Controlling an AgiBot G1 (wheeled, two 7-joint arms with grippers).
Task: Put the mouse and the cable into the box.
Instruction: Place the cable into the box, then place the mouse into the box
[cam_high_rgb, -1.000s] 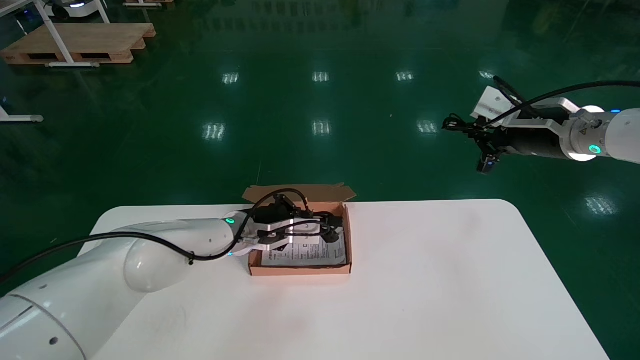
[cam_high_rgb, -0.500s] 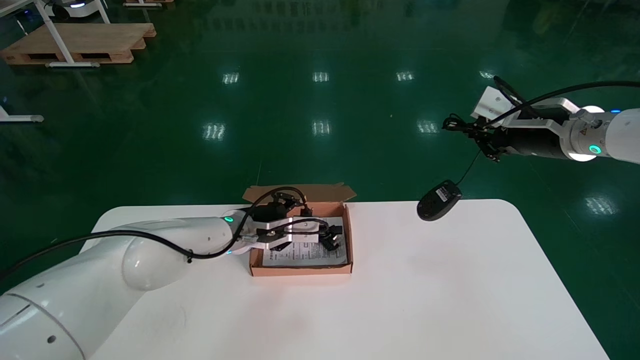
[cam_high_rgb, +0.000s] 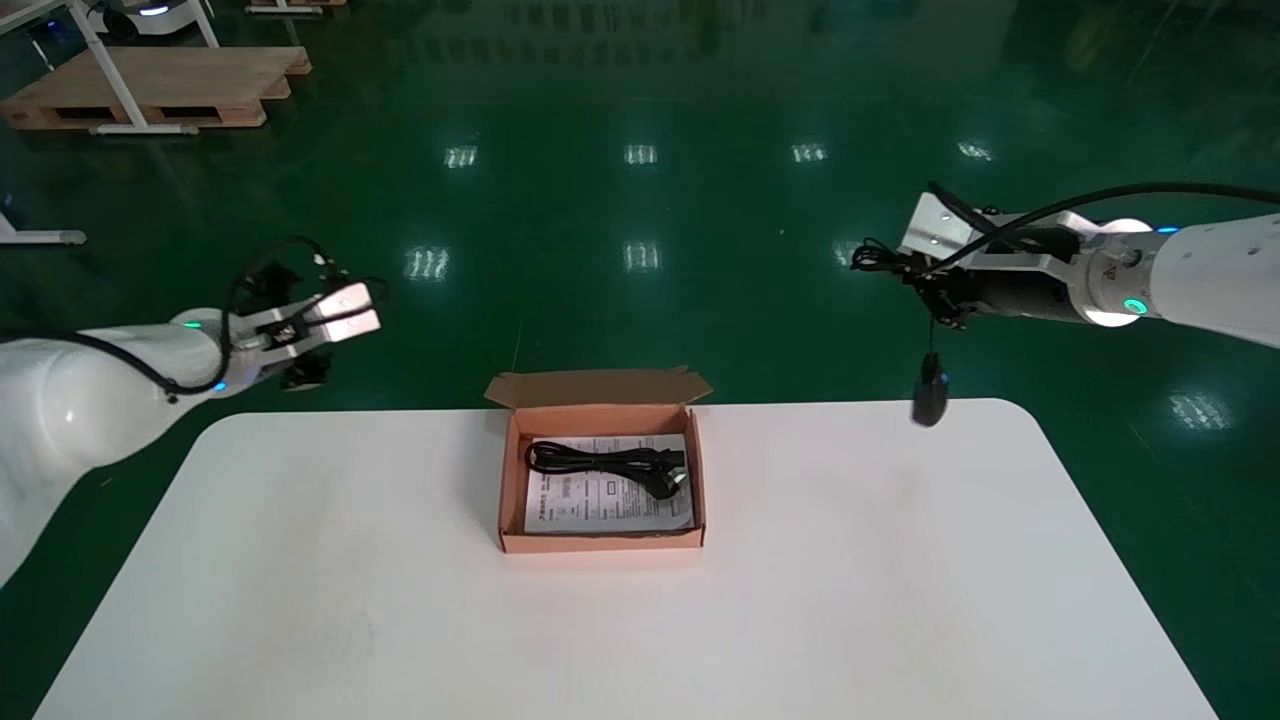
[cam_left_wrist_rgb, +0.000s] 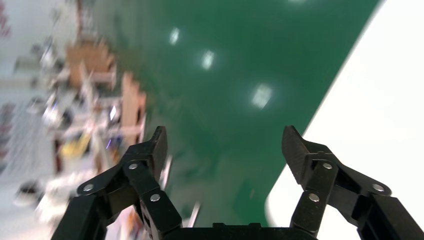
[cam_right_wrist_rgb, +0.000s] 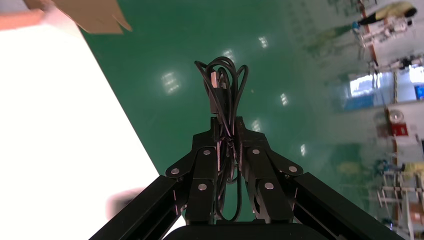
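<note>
The open cardboard box (cam_high_rgb: 600, 541) sits mid-table with a coiled black cable (cam_high_rgb: 606, 464) lying on a leaflet inside it. My left gripper (cam_high_rgb: 318, 350) (cam_left_wrist_rgb: 226, 145) hovers open and empty off the table's far left corner. My right gripper (cam_high_rgb: 935, 292) (cam_right_wrist_rgb: 226, 131) is shut on the mouse's bundled cord (cam_right_wrist_rgb: 223, 87), high above the table's far right edge. The black mouse (cam_high_rgb: 930, 396) dangles below that gripper on its cord, at the level of the table's far edge and well right of the box.
The white table (cam_high_rgb: 850, 580) spreads wide around the box, and its corner (cam_left_wrist_rgb: 380, 100) shows in the left wrist view. The box's lid flap (cam_high_rgb: 600, 385) stands open at the back. Green floor surrounds the table; a wooden pallet (cam_high_rgb: 160, 85) lies far left.
My left arm has pulled out of the box to the far left, leaving the cable inside. The mouse has dropped from the right gripper and now swings on its cord.
</note>
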